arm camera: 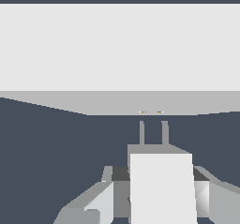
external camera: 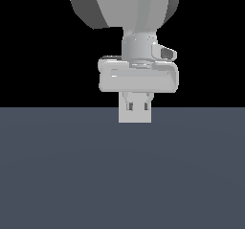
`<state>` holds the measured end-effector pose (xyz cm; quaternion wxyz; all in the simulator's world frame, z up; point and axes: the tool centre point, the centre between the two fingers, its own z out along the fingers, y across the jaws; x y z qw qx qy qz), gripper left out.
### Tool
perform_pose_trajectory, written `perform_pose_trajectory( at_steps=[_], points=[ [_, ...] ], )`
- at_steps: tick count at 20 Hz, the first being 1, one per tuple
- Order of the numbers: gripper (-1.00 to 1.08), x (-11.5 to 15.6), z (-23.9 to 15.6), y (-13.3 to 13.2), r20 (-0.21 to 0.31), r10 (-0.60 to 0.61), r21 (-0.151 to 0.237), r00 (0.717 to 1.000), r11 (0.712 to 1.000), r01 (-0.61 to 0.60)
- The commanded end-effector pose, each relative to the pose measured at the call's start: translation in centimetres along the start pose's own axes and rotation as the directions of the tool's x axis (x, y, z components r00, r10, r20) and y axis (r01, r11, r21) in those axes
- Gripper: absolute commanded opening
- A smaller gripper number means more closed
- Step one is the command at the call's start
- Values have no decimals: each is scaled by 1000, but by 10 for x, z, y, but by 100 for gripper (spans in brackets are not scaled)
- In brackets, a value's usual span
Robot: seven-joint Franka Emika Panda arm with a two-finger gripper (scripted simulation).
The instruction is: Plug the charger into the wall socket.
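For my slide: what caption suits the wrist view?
Gripper holds the charger, prongs just short of the wall socket.

exterior: low, level, close, facing gripper (external camera: 135, 107) head-on | wrist: looks past charger (arm camera: 161, 185) toward wall socket (arm camera: 117, 49), very near | shared: gripper fingers

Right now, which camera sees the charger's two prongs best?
The wrist view: the charger sits in the hand, both prongs pointing at the wall socket and its two dots. The exterior view shows no prongs, only a pale block under the hand.
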<state>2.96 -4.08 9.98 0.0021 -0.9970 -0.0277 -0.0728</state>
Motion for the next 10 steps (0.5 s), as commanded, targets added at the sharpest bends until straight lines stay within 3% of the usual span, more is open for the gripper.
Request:
perform_pose_trajectory(
  at_steps=[1,10],
  points=[
    [-100,9,1,0,0,0,0,1000,1000,0],
    [-100,22,3,0,0,0,0,1000,1000,0]
  ],
)
